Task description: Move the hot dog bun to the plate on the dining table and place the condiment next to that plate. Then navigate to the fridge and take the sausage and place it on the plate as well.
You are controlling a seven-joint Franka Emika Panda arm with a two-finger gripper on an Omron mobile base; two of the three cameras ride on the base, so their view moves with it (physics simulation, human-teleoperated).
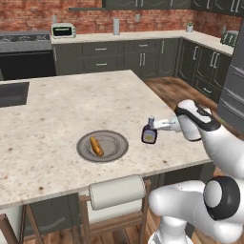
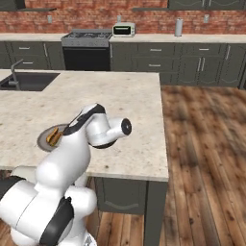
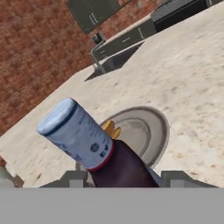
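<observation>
We see the gripper clamped on the condiment bottle — dark body, pale cap — holding it just above the worktop, at about 3 o'clock from the grey plate. The hot dog bun lies on the plate, slightly toward its 9 o'clock side.

Red brick wall behind dark cabinets; speckled stone bench up front; plank wood floor on the right; stove against the wall.
</observation>
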